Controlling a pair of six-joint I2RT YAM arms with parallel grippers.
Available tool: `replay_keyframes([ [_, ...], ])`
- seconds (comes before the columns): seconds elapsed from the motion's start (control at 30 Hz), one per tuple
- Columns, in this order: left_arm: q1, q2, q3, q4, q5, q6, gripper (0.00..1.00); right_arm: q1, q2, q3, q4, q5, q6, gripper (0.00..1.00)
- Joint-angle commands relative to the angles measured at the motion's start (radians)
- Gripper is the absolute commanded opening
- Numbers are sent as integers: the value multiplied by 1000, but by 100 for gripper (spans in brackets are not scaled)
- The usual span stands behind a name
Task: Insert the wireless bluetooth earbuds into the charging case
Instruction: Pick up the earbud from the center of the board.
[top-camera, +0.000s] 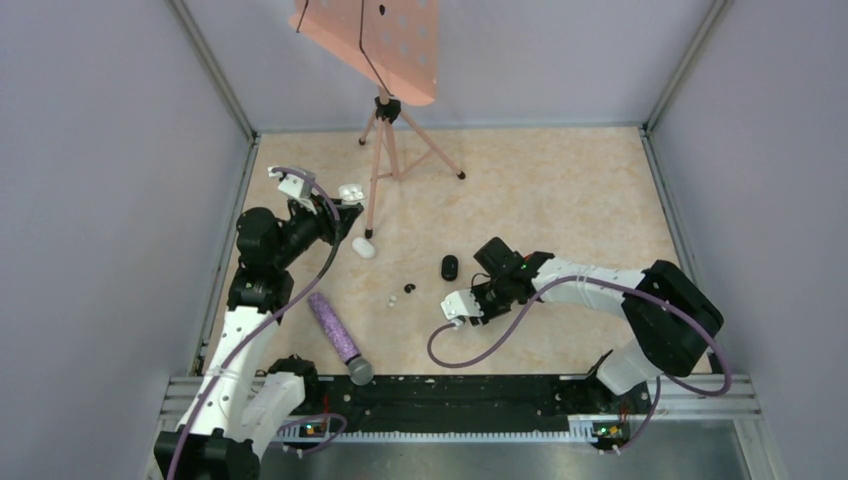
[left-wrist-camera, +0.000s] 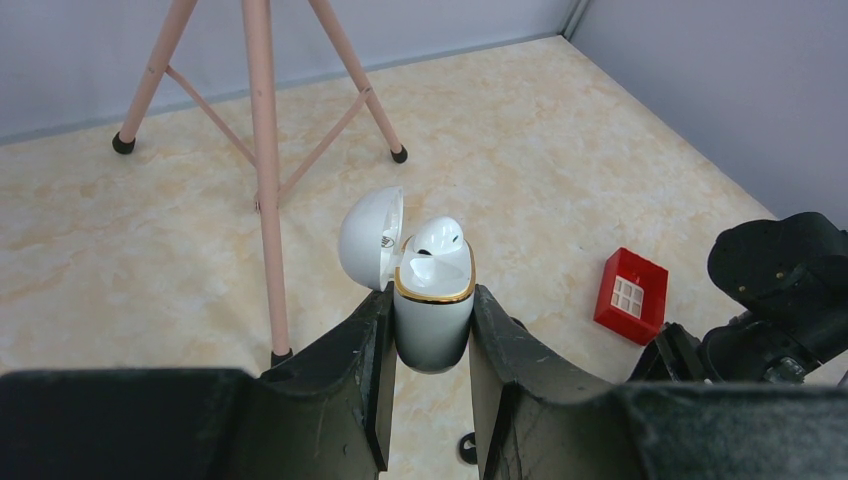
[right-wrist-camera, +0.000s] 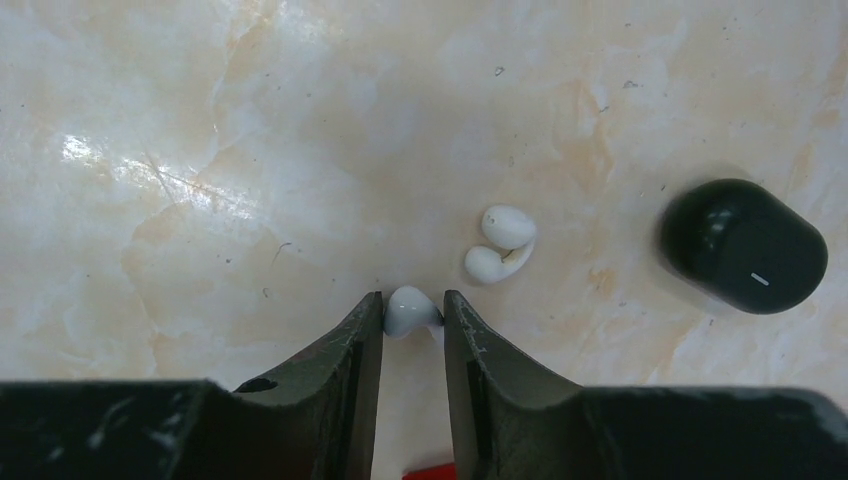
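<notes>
Beige marbled worktop (top-camera: 560, 200) carries everything, with grey walls around it. At its far side stands a tall pink metal tripod stand (top-camera: 385, 150) topped by a perforated pink board. Near the left arm's base lies a purple-handled microphone (top-camera: 336, 332), its grey head toward the near edge. A red square plastic basket (left-wrist-camera: 631, 293) sits by the right arm in the left wrist view. A glossy black rounded case (right-wrist-camera: 742, 245) rests on the worktop, apart beyond the right hand (right-wrist-camera: 413, 298) and slightly to its left.

The left hand (left-wrist-camera: 432, 297) is clamped on the glossy white rounded charging case (left-wrist-camera: 432, 335), held upright above the worktop, its gold-rimmed mouth up and its lid hinged open to the left. One white earbud (left-wrist-camera: 438, 235) sits in it, standing proud.

The right hand is down at the worktop with a second small white earbud (right-wrist-camera: 408, 312) between its fingers, which stand close on either side. I cannot tell whether they press it. A third white earbud (right-wrist-camera: 500, 243), two-lobed, lies just beyond, untouched.
</notes>
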Motion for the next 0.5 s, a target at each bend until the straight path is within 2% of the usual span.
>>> replay_keyframes([
  [0.0, 7, -2, 26, 37, -5, -7, 0, 13, 78, 29, -81, 11, 20, 26],
  [0.27, 7, 1, 22, 39, 2, -17, 0, 13, 65, 81, -108, 0, 100, 14],
  [0.37, 7, 9, 18, 54, 42, -13, 0, -1, -7, 218, -198, -85, 246, 11],
  [0.47, 7, 25, -6, 125, 130, -19, 0, -54, -62, 415, -260, -253, 455, 10],
])
